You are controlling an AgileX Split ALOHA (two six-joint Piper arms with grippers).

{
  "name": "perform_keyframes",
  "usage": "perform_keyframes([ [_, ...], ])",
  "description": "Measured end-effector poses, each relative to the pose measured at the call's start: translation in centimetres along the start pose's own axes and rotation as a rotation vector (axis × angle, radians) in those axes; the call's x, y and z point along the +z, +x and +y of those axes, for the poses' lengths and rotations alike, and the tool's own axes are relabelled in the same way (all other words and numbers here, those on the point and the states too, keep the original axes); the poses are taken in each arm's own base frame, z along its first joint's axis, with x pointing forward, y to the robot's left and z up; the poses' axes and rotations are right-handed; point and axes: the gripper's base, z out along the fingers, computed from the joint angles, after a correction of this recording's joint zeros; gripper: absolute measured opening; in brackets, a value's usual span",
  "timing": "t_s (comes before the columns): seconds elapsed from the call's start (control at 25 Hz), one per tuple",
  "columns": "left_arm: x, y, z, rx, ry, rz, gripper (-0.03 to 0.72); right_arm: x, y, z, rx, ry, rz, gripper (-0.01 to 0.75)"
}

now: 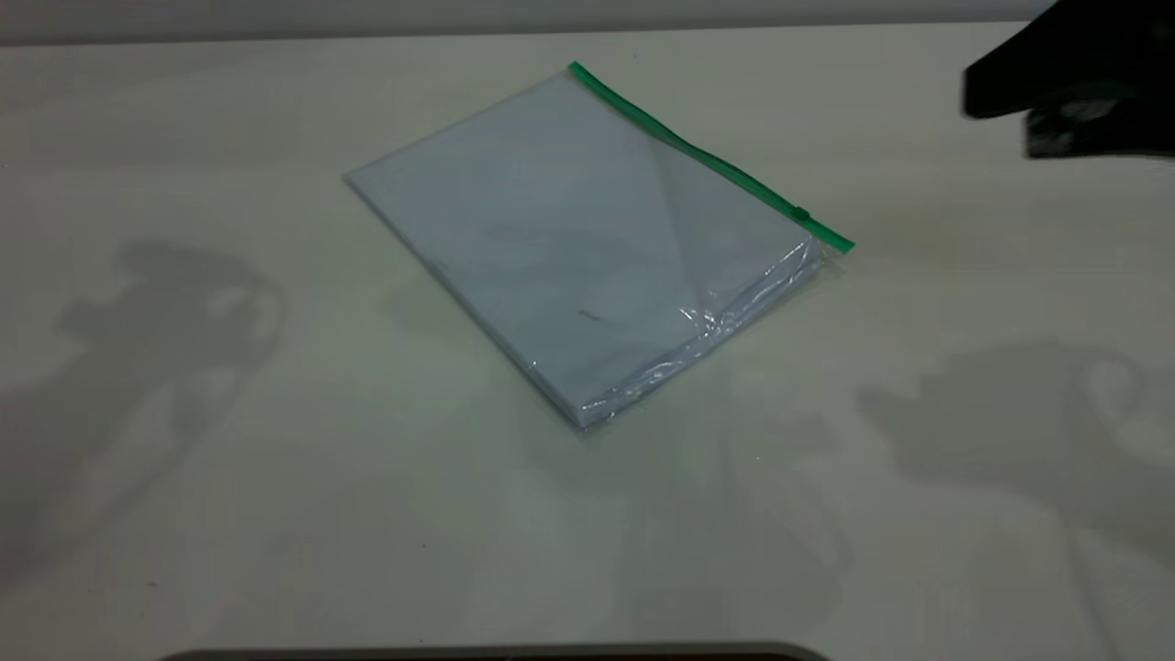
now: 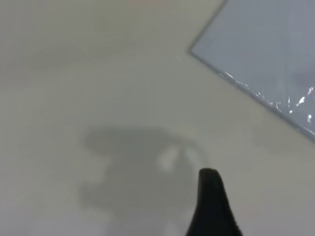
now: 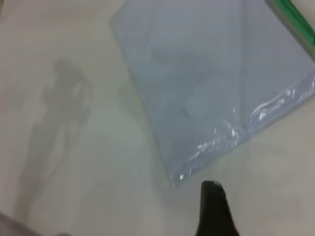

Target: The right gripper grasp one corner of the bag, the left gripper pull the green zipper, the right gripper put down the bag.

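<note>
You cannot tell whether either gripper's fingers are parted: each wrist view shows one black tip only, the right gripper (image 3: 212, 209) hovering just beside a plain corner, the left gripper (image 2: 212, 204) well clear. The flat clear plastic bag (image 1: 569, 229) of white paper lies on the pale table (image 1: 184, 514). Expect slick, limp film; pinch the corner (image 1: 840, 243) where its green zipper (image 1: 707, 158) ends, beside the slider.

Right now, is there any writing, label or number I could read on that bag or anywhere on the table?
None can be read.
The bag has one tiny dark mark on the paper inside, too small to tell if it is writing.
The green zipper and the table carry no text.
</note>
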Motion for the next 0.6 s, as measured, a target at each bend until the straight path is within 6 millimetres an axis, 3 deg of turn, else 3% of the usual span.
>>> perform_keyframes([
  [0.2, 1.8, -0.2, -0.1, 0.009, 0.044, 0.022, 0.589, 4.4, 0.0, -2.4, 0.055, -0.079, 0.070, 0.539],
  [0.6, 2.3, -0.2, -0.1, 0.035, 0.059, 0.019, 0.589, 11.8, -1.4, -7.0, 0.105, -0.107, 0.128, 0.539],
])
